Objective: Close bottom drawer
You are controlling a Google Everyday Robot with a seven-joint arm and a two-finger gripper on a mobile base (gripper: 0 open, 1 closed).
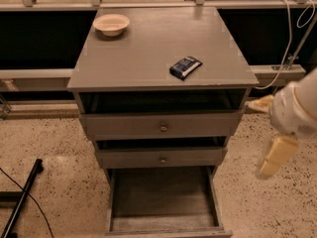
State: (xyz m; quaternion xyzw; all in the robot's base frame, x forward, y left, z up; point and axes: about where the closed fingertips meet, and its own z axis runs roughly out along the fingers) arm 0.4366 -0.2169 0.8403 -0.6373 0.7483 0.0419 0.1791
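The bottom drawer (163, 195) of the grey cabinet (158, 53) is pulled far out and empty. Its front panel lies at the lower edge of the view, and its knob is hidden. My gripper (268, 131) hangs to the right of the cabinet, level with the top and middle drawers and clear of them. Its cream fingers (275, 156) are spread apart and hold nothing.
The top drawer (161, 125) and middle drawer (162, 157) stand slightly out. A beige bowl (111, 24) and a dark snack packet (185, 67) lie on the cabinet top. A black bar and cable (22, 200) lie on the floor at left. Cables (290, 38) hang at right.
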